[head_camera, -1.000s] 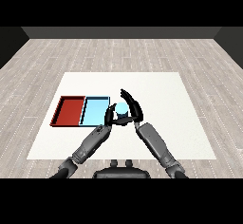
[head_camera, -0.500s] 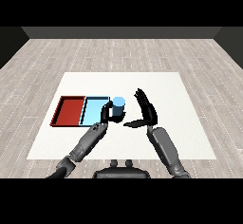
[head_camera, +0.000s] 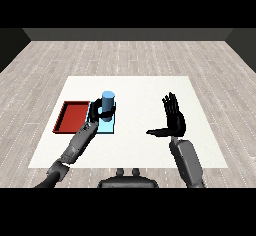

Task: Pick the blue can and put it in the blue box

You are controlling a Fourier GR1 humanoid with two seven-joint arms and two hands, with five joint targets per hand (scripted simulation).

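Over the light blue tray (head_camera: 106, 126), near the table's (head_camera: 140, 87) left edge, the left hand (head_camera: 97, 112) now curls round the upright blue can (head_camera: 107, 102), having carried it leftward from the tray's right rim. The red tray (head_camera: 73, 116) lies touching the blue one's left side. The right hand (head_camera: 173, 117) has swung away toward the table's right edge, fingers straight, thumb out, holding nothing.

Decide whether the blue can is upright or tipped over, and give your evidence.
Upright. The blue can stands vertical with its round top facing up, held by the left hand curled round it, above the light blue tray.
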